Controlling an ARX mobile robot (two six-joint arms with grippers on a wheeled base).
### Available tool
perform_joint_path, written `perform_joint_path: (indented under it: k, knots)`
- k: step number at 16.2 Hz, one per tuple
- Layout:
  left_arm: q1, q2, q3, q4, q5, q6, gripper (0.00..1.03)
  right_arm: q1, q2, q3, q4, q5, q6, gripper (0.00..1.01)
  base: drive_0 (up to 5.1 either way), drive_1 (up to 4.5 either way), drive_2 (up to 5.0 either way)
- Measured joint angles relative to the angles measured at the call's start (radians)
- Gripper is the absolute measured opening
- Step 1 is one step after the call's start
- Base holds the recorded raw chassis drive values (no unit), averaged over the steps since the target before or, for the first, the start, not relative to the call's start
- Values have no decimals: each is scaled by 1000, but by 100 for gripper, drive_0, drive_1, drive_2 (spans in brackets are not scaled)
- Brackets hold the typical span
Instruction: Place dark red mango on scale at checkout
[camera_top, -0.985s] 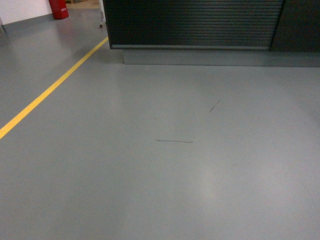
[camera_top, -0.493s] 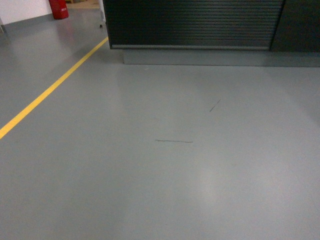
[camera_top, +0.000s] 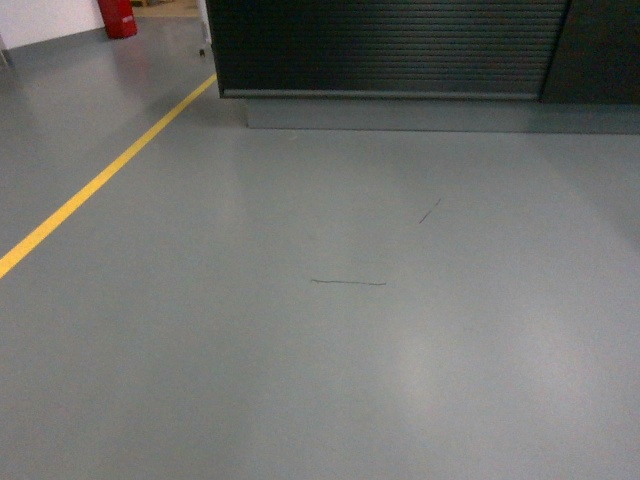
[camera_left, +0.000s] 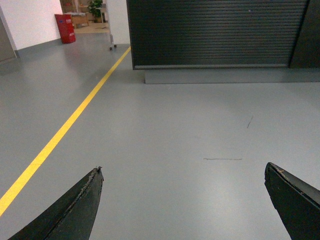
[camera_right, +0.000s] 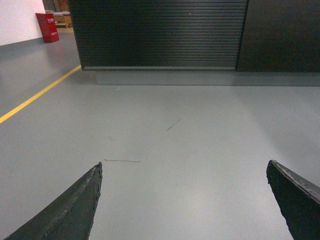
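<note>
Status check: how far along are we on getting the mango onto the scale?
Nothing looks done yet. Both the left gripper and the right gripper are open and empty; no mango or scale shows in any view. In hand: the robot faces the checkout across open grey floor, beside the yellow line. Left: find and grasp the mango, reach the counter, set it on the scale.

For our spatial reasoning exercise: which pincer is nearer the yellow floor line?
Left. The yellow line runs just beside the left pincer; from the right pincer it lies far off leftward.
</note>
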Motion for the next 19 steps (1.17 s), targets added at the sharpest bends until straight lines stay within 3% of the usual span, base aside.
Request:
perform_joint_path:
  k: [8,19]
  knots:
    - [0,0,0,0,0,0,98,0,0,0,0,0,0,98,0,0,0]
    - [0,0,0,0,1,0,98,0,0,0,-1,0,0,98,3,420,-414]
